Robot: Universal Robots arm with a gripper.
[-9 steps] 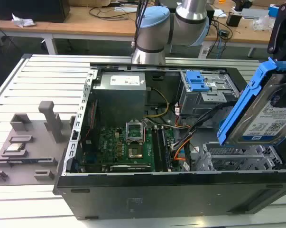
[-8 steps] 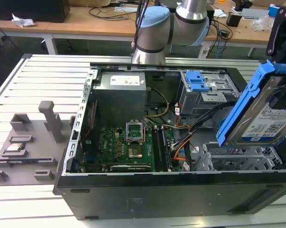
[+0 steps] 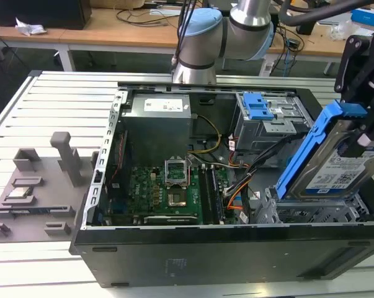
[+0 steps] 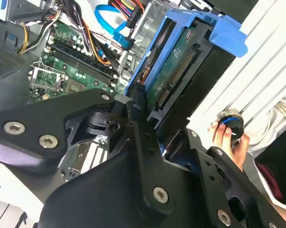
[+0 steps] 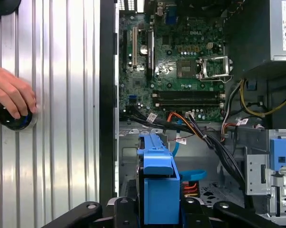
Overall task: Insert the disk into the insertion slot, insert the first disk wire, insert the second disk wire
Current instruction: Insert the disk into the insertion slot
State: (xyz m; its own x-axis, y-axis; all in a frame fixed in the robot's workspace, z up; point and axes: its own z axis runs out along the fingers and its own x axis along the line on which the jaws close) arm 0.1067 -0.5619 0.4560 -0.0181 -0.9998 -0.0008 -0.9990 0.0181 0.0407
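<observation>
Gripping the disk (image 3: 332, 167) by its upper end, the tool (image 3: 363, 138) is recorded clenched in the exterior view. The disk's long axis is steeply tilted, lower end just over the slot (image 3: 301, 214). Clamping is confirmed in the second wrist view. In the first, the slot is seen beyond the disk.

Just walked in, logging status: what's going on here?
The robot arm's gripper holds the disk in its blue carrier, tilted, over the insertion slot at the exterior view's right end of the open computer case. The disk is not seated yet. In the first wrist view, a person's hand rests on a black knob on the table beside the case.
</observation>
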